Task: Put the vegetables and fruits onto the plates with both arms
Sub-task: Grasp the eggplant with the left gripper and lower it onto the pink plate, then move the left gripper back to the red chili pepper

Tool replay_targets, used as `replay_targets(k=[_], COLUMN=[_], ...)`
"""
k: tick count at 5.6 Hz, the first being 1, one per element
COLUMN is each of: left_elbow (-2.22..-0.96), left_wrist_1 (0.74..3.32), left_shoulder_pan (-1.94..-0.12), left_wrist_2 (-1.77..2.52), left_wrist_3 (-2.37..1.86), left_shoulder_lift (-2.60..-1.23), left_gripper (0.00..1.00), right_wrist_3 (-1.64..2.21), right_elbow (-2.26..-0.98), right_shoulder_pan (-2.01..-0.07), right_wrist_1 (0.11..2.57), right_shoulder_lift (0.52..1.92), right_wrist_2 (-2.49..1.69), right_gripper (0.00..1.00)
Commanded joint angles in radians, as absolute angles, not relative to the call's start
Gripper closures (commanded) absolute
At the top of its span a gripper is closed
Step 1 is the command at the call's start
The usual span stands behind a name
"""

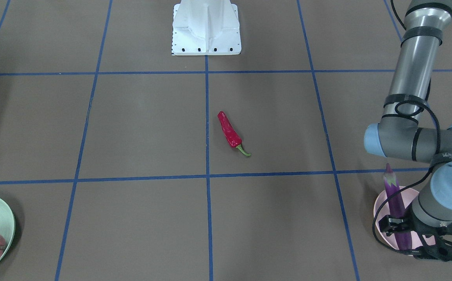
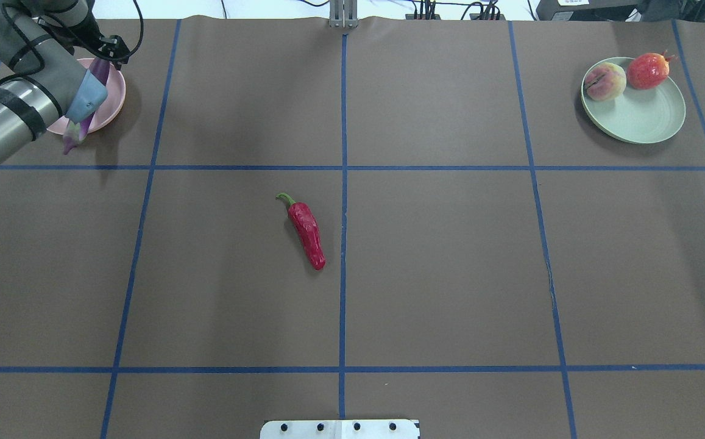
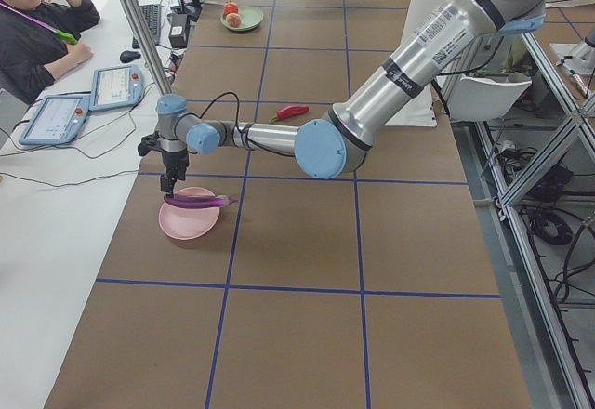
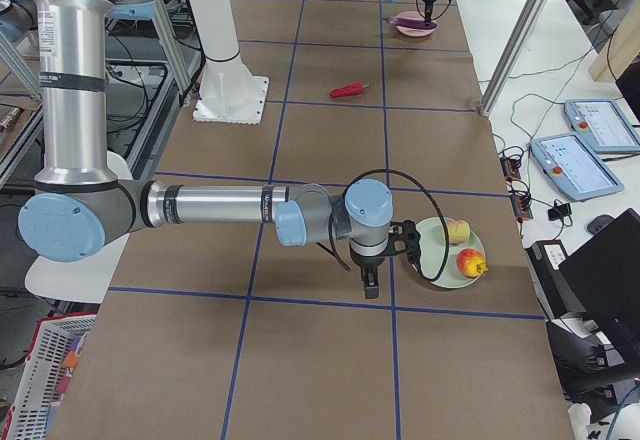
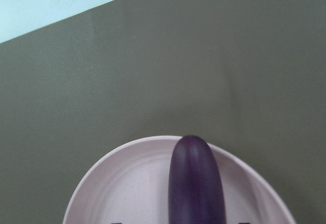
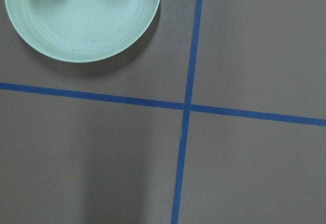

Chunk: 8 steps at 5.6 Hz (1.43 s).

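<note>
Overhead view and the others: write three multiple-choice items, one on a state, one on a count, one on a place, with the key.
1. The left gripper over the pink plate is: A open; B shut on the eggplant; C shut on nothing.
2. Fruits on the mint green plate: A one; B two; C three.
3. The chili lies: A on the pink plate; B on the mint green plate; C on the bare table.
Key: A, it is open over the eggplant; B, peach and pomegranate; C, it lies near the centre, off both plates.
</note>
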State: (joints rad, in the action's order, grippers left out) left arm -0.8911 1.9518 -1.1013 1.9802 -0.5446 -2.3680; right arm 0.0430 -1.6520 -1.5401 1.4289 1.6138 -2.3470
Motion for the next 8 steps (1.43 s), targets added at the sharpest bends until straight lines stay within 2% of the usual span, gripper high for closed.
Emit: replay_targets(k=[1, 3, 5, 7, 8], left_elbow=[-1.051, -1.217, -1.249, -1.367, -1.391], left_wrist_1=[1.951, 1.951, 1.942, 1.713, 1.692], left_shoulder_pan=[-1.048, -0.881, -0.694, -0.589, -0.563], left_wrist_2=[2.071, 2.062, 1.973, 1.937, 1.915], left_wrist_3=[-0.799, -1.180, -1.438, -1.509, -1.538], left_shoulder_lift=[-2.364, -2.364, -2.376, -2.376, -2.375], left_gripper=[0.00, 0.00, 0.00, 0.00, 0.01], right_wrist_3=[0.043, 0.044, 0.044, 0.044, 0.044], right_elbow=[-1.652, -1.652, -1.652, -1.652, -1.654], right_shoulder_pan=[-1.540, -1.540, -1.540, -1.540, -1.540], right_wrist_1=[1.430, 1.430, 1.430, 1.430, 1.430], right_shoulder_lift=[1.612, 1.612, 1.612, 1.615, 1.615], right_wrist_2=[-2.347, -2.347, -2.347, -2.347, -2.347], right_gripper=[0.01, 0.01, 0.01, 0.01, 0.01])
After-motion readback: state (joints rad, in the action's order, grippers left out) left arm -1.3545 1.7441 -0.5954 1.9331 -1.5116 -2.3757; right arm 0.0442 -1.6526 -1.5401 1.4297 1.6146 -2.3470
